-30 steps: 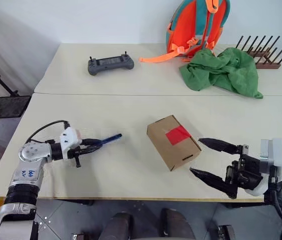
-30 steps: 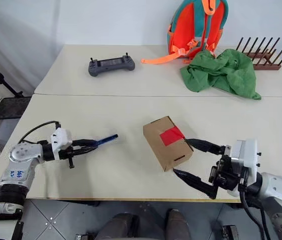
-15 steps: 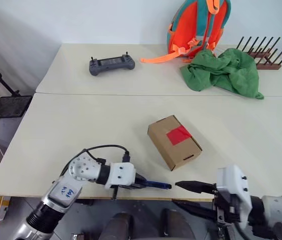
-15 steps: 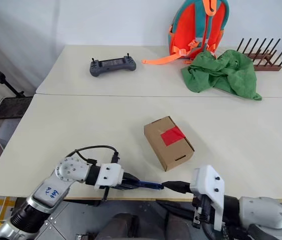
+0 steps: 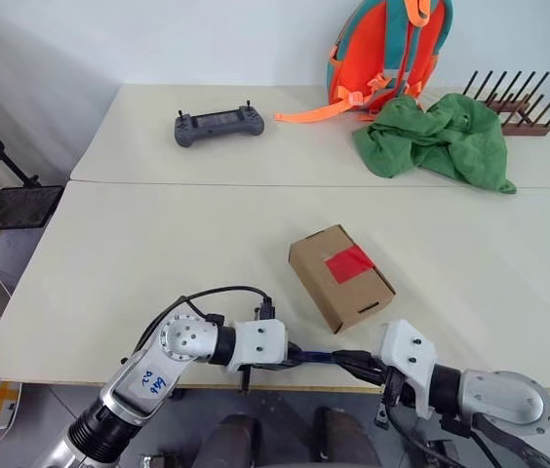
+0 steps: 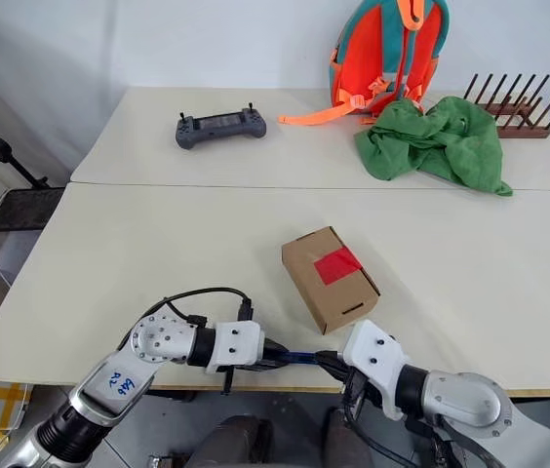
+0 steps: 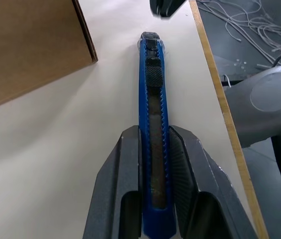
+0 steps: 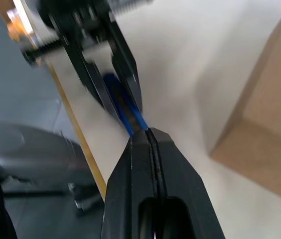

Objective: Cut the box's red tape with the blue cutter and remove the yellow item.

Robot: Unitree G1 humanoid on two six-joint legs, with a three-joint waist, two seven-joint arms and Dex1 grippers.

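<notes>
The brown box (image 5: 340,276) lies on the near table (image 5: 138,253) with the red tape (image 5: 347,263) across its top. My left gripper (image 5: 290,357) is shut on the blue cutter (image 5: 314,357) at the table's front edge, just in front of the box. In the left wrist view its fingers (image 7: 130,149) clamp the cutter (image 7: 153,99) beside the box (image 7: 31,45). My right gripper (image 5: 348,362) is shut, its fingertips (image 8: 148,139) pressed together right at the cutter's tip (image 8: 125,112). Whether they touch it I cannot tell. The yellow item is hidden.
On the far table lie a grey controller (image 5: 217,124), a green cloth (image 5: 436,141), an orange backpack (image 5: 387,54) and a wooden rack (image 5: 519,102). Both grippers hang just inside the table's front edge (image 7: 220,94), with floor and cables beyond.
My left arm swung from the table's left side to the front edge below the box, carrying the cutter. My right gripper dropped, moved left to the cutter's tip and went from open to shut.
</notes>
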